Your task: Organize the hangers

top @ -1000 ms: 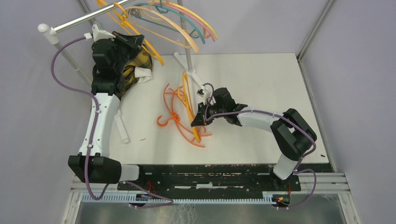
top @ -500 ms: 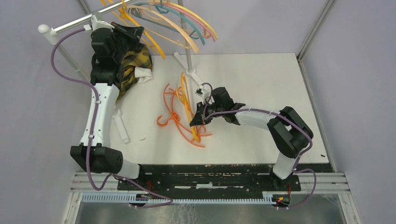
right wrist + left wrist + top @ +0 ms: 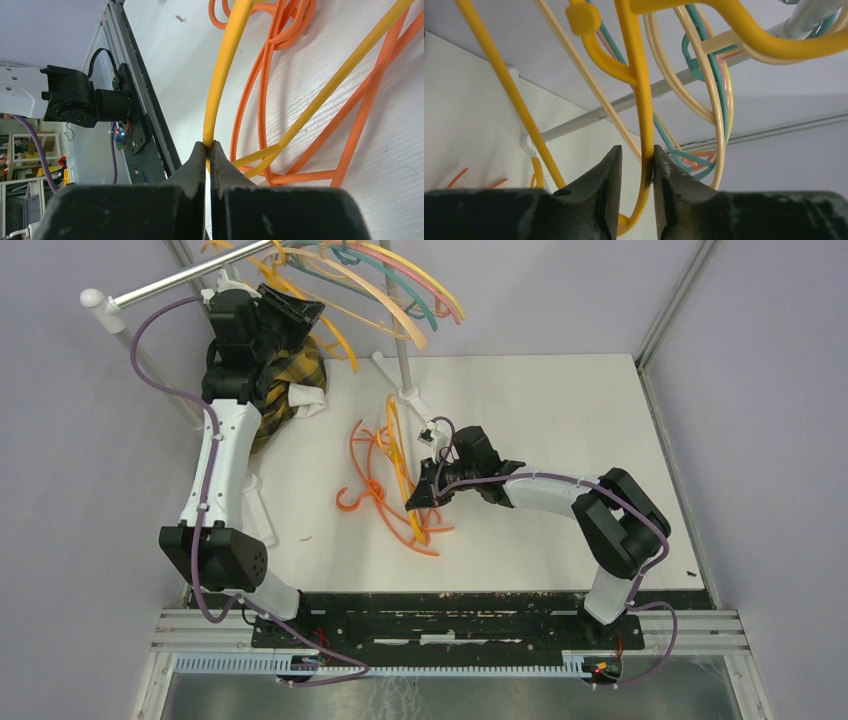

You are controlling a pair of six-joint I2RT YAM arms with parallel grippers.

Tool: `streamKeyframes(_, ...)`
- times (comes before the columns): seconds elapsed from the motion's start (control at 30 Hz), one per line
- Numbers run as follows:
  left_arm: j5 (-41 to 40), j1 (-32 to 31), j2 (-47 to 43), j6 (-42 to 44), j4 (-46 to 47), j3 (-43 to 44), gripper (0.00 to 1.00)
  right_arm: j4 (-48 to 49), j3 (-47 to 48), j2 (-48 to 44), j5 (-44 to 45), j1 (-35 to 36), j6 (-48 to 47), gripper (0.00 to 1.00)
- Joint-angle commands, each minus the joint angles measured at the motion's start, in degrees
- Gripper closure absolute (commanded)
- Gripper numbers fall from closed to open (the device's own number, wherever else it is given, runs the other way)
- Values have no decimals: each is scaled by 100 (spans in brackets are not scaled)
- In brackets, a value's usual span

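- Left claw (image 3: 636,150): jaws slightly parted, up at the rail (image 3: 589,116); hung yellow hanger (image 3: 640,90) runs between them, touching one finger.
- Right claw (image 3: 210,145): closed, pinching loose yellow hanger (image 3: 225,65), which lies across orange hangers (image 3: 265,75) on the surface (image 3: 170,50).

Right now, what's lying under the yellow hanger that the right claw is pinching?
Orange hangers lie tangled beneath the yellow hanger, flat on the white table. How many cannot be told; the right gripper hides part of the pile.
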Motion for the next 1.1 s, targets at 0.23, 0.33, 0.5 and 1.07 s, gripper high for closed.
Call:
streamKeyframes(0.23,826,42,-1012,704,423,-696,0,635,116,21,-156,16,114,100)
streamKeyframes(0.33,1058,44,-1354,943,420,-976,1,747,91,45,-183,20,189,99)
streamKeyframes(0.5,1500,50,-1991,1334,462,-1848,1,828,101,63,-200,16,250,100)
streamKeyframes(1.07,2553,51,-4535,2278,174,-5198,3,3690,810,117,504,13,3257,100)
